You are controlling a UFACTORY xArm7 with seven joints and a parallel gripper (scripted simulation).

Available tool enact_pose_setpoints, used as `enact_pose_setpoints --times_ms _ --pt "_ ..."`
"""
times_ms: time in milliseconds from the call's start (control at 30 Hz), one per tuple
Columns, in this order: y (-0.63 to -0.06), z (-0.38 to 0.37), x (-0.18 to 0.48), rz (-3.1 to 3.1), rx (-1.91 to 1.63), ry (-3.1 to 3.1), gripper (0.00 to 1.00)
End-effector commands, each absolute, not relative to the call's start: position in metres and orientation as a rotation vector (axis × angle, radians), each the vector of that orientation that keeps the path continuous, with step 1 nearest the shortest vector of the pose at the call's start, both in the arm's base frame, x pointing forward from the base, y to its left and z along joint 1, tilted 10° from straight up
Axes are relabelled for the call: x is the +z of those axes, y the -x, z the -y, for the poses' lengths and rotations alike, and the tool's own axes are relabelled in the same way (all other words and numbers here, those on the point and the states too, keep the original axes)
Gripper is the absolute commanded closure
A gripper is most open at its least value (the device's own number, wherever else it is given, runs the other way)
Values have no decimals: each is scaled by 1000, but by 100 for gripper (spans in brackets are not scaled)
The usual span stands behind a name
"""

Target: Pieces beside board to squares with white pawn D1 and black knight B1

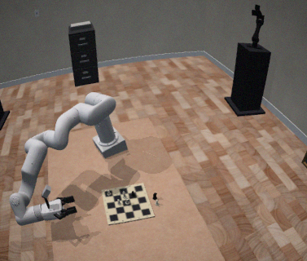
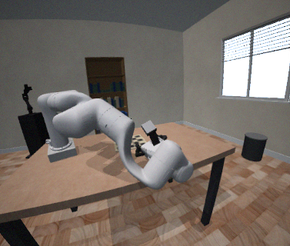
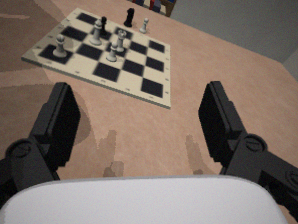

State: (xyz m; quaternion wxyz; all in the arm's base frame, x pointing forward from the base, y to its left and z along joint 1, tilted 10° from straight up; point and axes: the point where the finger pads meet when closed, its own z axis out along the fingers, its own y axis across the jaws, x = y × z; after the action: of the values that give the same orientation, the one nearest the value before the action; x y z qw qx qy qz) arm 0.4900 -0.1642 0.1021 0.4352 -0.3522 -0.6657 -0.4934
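Note:
The chessboard (image 1: 130, 202) lies on the table, with several white and black pieces on its far rows. The black knight (image 1: 155, 196) and the white pawn (image 1: 157, 201) stand side by side on the table just right of the board. In the wrist view the board (image 3: 102, 52) is ahead, and the black knight (image 3: 129, 17) and white pawn (image 3: 144, 25) stand beyond its far edge. My gripper (image 1: 68, 205) is open and empty, low over the table, left of the board and pointing toward it. Its fingers frame bare table. In the exterior view the arm hides most of the board (image 2: 136, 141).
The arm's base (image 1: 109, 145) stands on the table behind the board. A black filing cabinet (image 1: 83, 53), a black pedestal with a small black robot arm and a bookshelf (image 2: 106, 92) stand away from the table. A dark bin (image 2: 254, 146) sits on the floor.

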Motion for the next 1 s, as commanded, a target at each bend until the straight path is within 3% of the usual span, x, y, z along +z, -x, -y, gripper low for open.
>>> enact_pose_setpoints --times_ms 0,967 --pt "-458 182 99 1563 -1135 879 0" --pt "-443 190 97 1519 -1095 890 0"
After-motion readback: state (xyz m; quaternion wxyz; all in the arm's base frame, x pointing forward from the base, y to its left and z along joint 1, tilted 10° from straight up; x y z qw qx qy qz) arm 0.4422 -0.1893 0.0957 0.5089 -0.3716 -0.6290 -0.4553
